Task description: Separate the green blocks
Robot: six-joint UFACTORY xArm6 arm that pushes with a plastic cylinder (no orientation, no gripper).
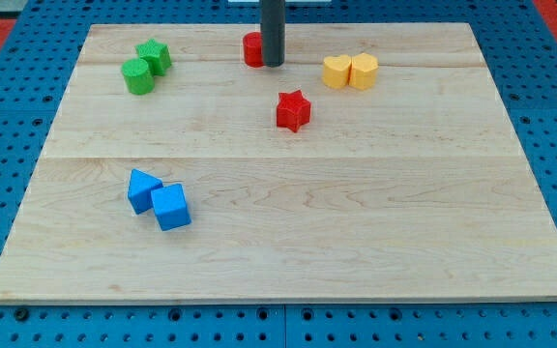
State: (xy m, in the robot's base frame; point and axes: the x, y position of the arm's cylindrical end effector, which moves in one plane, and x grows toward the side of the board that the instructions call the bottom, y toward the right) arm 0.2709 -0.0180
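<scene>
The tip (273, 64) stands beside the red cylinder (251, 49) at the desk's (356, 242) far edge; there are no jaws to report. The green star (154, 55) and green cylinder (137, 75) touch near the far-left corner, so separation appears not yet begun. The next move likely calls for travelling left and wedging between them.

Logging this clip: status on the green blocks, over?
My tip at the view's top, beside the red cylinder. Green blocks touching, top left. Straight path to them blocked by the cylinder.

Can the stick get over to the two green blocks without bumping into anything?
Not straight across. My tip sits beside the red cylinder at the view's top, and the cylinder stands between it and the green blocks at the view's left.
</scene>
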